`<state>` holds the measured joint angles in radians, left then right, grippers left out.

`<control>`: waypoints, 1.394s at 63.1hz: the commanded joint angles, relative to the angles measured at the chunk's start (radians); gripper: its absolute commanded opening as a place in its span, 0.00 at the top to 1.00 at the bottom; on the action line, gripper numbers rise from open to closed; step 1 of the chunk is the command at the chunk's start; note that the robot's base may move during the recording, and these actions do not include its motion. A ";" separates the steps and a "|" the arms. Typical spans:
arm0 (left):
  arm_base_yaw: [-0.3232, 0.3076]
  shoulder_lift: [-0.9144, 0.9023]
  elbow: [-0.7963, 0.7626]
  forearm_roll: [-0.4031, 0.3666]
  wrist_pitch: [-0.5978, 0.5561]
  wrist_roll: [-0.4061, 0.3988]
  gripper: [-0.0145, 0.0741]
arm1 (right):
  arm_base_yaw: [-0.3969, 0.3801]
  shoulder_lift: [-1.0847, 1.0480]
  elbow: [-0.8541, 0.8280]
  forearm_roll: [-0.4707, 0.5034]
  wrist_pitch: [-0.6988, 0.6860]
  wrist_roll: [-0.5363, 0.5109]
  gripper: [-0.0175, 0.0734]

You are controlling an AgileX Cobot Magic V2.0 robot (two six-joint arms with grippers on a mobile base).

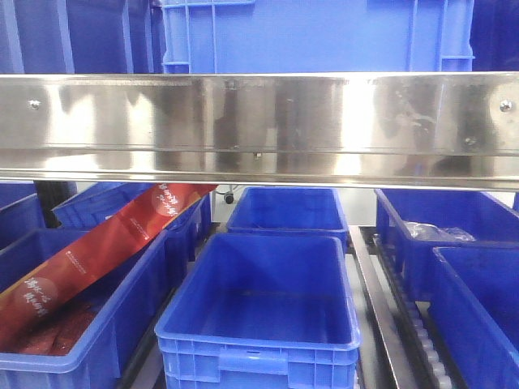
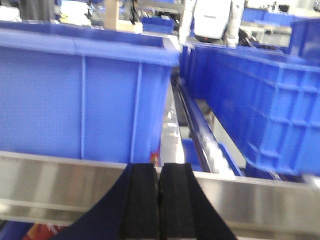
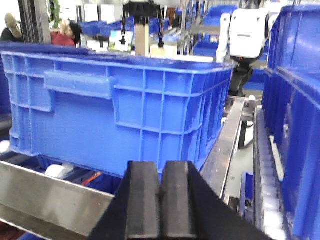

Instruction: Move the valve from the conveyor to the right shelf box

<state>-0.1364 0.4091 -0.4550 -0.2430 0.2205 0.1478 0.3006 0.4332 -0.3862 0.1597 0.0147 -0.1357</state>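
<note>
I had both the left gripper point(image 2: 159, 200) and right gripper point(image 3: 161, 205) pressed together, empty, facing shelf boxes point(image 1: 259, 324). No valve showed anywhere, so I judged the next move was finding it.

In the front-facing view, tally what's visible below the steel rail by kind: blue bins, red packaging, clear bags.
Blue bins: 7 (nearest centre bin, the one behind it, three left, two right)
Red packaging strip: 1, leaning across the near left bin
Clear plastic bag: 1, in the far right bin
Total: 9
</note>
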 commanded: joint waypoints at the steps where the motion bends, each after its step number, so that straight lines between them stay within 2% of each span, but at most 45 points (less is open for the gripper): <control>1: 0.004 -0.038 0.001 -0.007 0.031 -0.003 0.96 | -0.002 -0.028 0.004 -0.006 -0.015 -0.005 0.99; 43: 0.004 -0.059 0.001 -0.007 0.027 -0.003 0.96 | -0.002 -0.035 0.012 -0.008 -0.034 -0.005 0.99; 49: 0.004 -0.059 0.001 -0.007 0.027 -0.003 0.96 | -0.042 -0.066 0.062 -0.008 -0.071 -0.005 0.99; 59: 0.004 -0.059 0.001 -0.007 0.025 -0.003 0.96 | -0.183 -0.159 0.197 -0.008 -0.074 -0.005 0.99; 69: 0.004 -0.059 0.001 -0.007 0.025 -0.003 0.96 | -0.283 -0.264 0.300 -0.010 -0.066 -0.005 0.99; 79: 0.004 -0.059 0.001 -0.007 0.025 -0.003 0.96 | -0.293 -0.376 0.385 -0.023 -0.054 -0.005 0.99; 88: 0.004 -0.059 0.001 -0.007 0.025 -0.003 0.96 | -0.280 -0.433 0.386 -0.091 -0.029 -0.005 0.99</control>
<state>-0.1344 0.3560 -0.4551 -0.2430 0.2563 0.1478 0.0152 0.0147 -0.0025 0.1136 0.0000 -0.1375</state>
